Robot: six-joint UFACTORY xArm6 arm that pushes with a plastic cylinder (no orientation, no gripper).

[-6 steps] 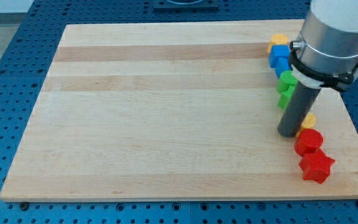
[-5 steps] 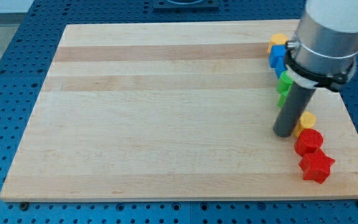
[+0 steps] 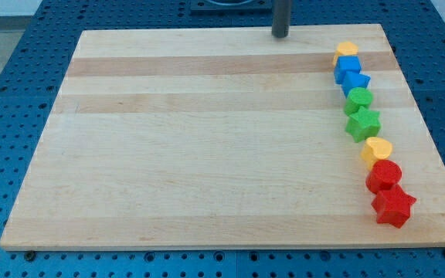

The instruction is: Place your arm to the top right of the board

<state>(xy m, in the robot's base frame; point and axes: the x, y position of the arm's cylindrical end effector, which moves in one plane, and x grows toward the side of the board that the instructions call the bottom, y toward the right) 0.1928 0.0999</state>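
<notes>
A pale wooden board (image 3: 207, 139) lies on a blue perforated worktop (image 3: 6, 93). My tip (image 3: 280, 35), a plain dark rod without jaws, touches the board's top edge; coloured blocks line up to its lower right.

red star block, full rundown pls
The red star is a chunky, matte block with blunt points, plastic by the look of it. It lies flat near the board's bottom right corner, last in the line of blocks along the view's right. Its top edge appears to touch the red round block. My tip is far off at the top edge.
</notes>
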